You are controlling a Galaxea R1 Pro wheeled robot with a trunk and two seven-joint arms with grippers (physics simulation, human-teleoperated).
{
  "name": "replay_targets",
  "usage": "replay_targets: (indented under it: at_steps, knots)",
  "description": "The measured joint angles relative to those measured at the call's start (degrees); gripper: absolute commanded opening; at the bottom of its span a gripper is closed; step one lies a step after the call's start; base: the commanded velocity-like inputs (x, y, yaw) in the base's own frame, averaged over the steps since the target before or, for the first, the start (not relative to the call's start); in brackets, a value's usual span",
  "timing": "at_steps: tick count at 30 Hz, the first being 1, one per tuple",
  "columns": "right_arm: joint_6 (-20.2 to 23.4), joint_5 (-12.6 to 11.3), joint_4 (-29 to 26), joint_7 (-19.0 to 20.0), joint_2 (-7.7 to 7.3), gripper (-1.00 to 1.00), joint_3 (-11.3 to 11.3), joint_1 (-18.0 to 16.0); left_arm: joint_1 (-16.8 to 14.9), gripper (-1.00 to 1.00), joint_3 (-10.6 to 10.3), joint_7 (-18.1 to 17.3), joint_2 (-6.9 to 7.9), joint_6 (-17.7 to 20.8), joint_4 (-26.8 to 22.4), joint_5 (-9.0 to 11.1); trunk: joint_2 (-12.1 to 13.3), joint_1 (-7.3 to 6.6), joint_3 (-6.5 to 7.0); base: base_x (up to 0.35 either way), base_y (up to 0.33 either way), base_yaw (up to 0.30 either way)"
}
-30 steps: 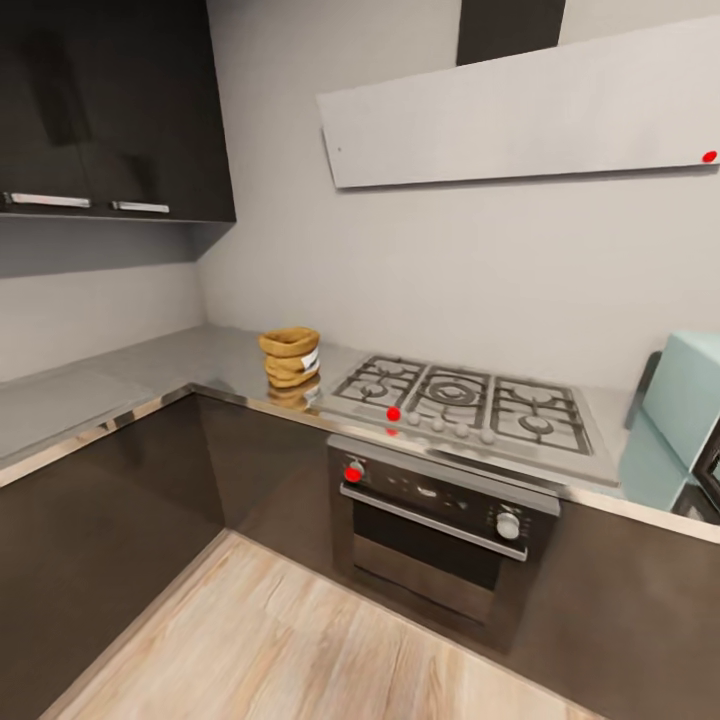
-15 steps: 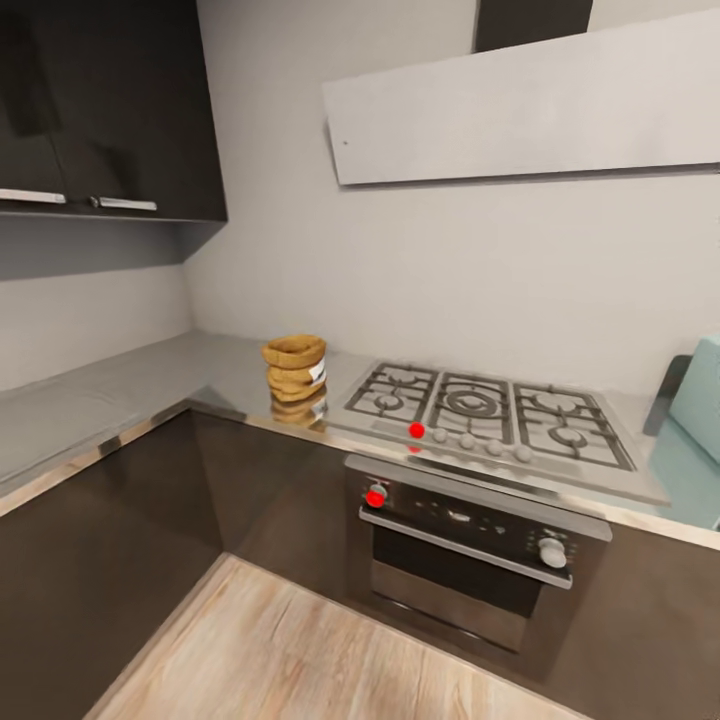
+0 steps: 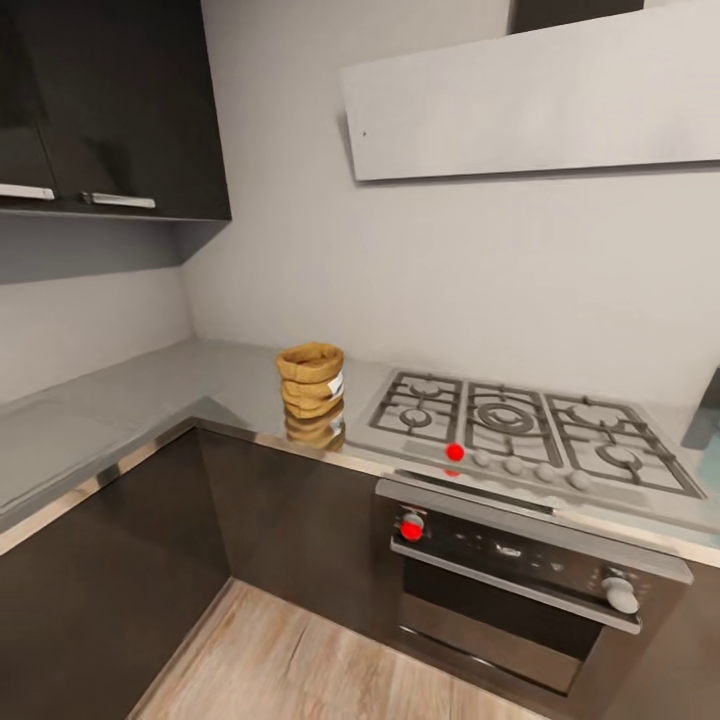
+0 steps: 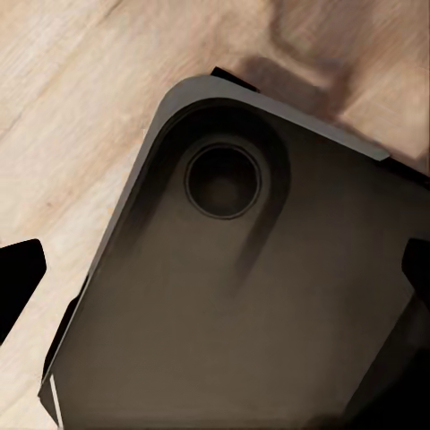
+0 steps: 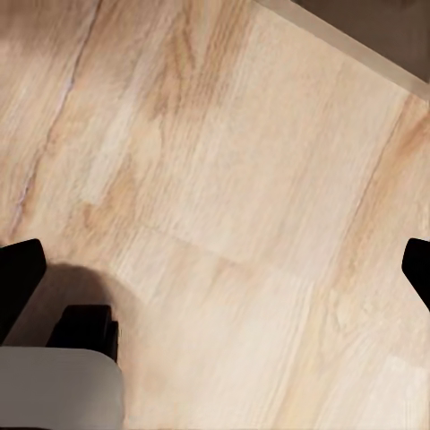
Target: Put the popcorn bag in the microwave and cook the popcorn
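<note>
Now | popcorn bag (image 3: 311,378) stands upright on the countertop (image 3: 150,390), just beside the hob (image 3: 525,425) | both grippers hang low over the floor (image 5: 224,179), fingertips spread | neither arm nearer

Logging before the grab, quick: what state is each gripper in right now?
Left gripper: open, fingertips wide apart, holding nothing, above the robot's dark base.
Right gripper: open, fingertips wide apart, holding nothing, above the wooden floor.
</note>
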Motion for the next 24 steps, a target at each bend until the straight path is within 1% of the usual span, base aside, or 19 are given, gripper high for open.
replay_targets:
  at_steps: [6, 8, 20, 24]
  knots:
    - [-0.2, -0.2, 0.0, 0.0, 0.0, 1.0, -0.1, 0.0, 0.0, 1.0, 0.0, 0.0, 0.0, -0.1, -0.1, -0.1, 0.0, 0.0, 0.0, 0.304, 0.171, -0.004]
    - [-0.2, -0.4, 0.0, -0.1, 0.03, 1.0, -0.1, 0.0, 0.0, 1.0, 0.0, 0.0, 0.0, -0.2, -0.1, -0.1, 0.0, 0.0, 0.0, 0.305, 0.19, -0.121]
    - [0.1, -0.3, 0.0, 0.0, 0.09, 1.0, -0.2, 0.0, 0.0, 1.0, -0.1, -0.1, -0.08, -0.5, -0.1, -0.3, 0.0, 0.0, 0.0, 0.269, 0.247, -0.237]
    - [0.1, -0.3, 0.0, 0.0, 0.09, 1.0, -0.2, 0.0, 0.0, 1.0, -0.1, 0.0, -0.09, -0.5, -0.1, -0.2, 0.0, 0.02, 0.0, 0.153, 0.264, -0.209]
